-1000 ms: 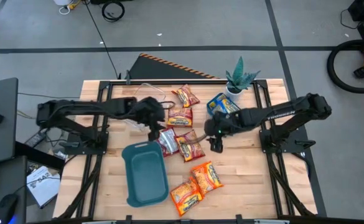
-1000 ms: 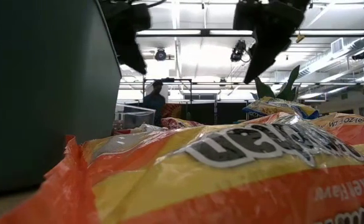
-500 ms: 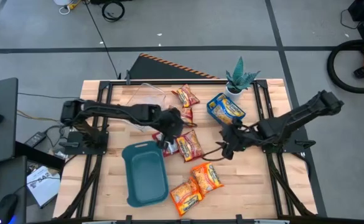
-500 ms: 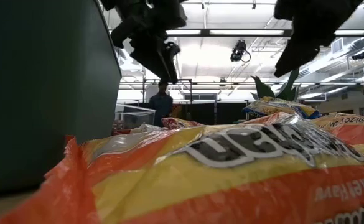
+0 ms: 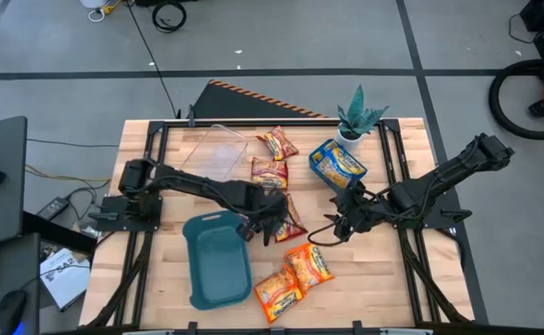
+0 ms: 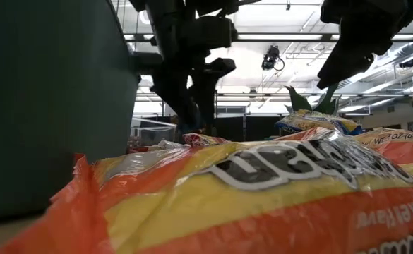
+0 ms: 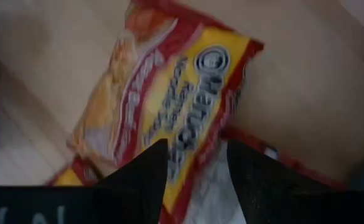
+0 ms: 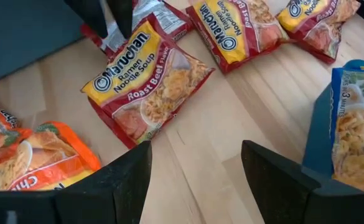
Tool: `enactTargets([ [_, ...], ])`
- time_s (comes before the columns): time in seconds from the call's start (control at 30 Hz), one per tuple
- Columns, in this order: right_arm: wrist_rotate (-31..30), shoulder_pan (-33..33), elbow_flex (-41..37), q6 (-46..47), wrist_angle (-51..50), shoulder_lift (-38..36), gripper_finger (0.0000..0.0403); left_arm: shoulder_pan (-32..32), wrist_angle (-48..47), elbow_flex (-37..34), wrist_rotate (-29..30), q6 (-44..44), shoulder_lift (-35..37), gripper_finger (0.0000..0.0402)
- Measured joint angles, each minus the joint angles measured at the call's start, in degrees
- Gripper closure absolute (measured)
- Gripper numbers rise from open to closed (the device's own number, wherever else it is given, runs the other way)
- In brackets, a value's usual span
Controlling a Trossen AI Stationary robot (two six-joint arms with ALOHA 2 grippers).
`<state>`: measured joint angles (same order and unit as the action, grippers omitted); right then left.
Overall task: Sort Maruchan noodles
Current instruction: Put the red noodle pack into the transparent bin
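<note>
I count seven noodle packets on the table (image 5: 374, 279): four red (image 5: 268, 172), one blue (image 5: 338, 161), two orange (image 5: 307, 263). My left gripper (image 5: 266, 226) hangs open over one red packet (image 7: 182, 106) beside the teal tray (image 5: 218, 265), partly hiding another. My right gripper (image 5: 337, 223) waits open nearby.

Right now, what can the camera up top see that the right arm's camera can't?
Only the high view shows the teal tray's whole shape, the plant, both arms, and the left gripper over the red packets. Only the right wrist view shows the words Roast Beef on a red packet. Both show the orange packets and blue packet.
</note>
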<state>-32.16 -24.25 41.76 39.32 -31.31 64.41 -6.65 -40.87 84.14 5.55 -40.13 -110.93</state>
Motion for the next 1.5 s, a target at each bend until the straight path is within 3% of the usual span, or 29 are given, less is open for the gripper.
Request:
enactTargets([
  [0.4,-1.8,-0.1,0.0,-0.7,-0.8,-0.2,0.015,-1.0,1.5,-0.1,0.8,-0.8,-2.3,0.023],
  [0.77,-1.3,-0.1,0.0,-1.1,-0.5,-0.3,0.015,-1.1,-7.8,2.6,3.3,3.4,-0.7,0.023],
  [1.1,-1.3,1.5,0.0,-2.0,-0.5,-0.3,0.015,1.5,-7.0,6.7,5.3,0.6,-0.9,0.023],
  [1.27,-1.3,2.8,0.0,-3.5,-0.2,-0.3,0.015,1.6,-4.9,9.7,5.2,-0.4,-5.1,0.023],
  [1.5,0.0,3.9,0.0,-4.0,-0.3,-0.3,0.015,1.0,-9.3,11.4,6.8,-4.6,-8.3,0.023],
])
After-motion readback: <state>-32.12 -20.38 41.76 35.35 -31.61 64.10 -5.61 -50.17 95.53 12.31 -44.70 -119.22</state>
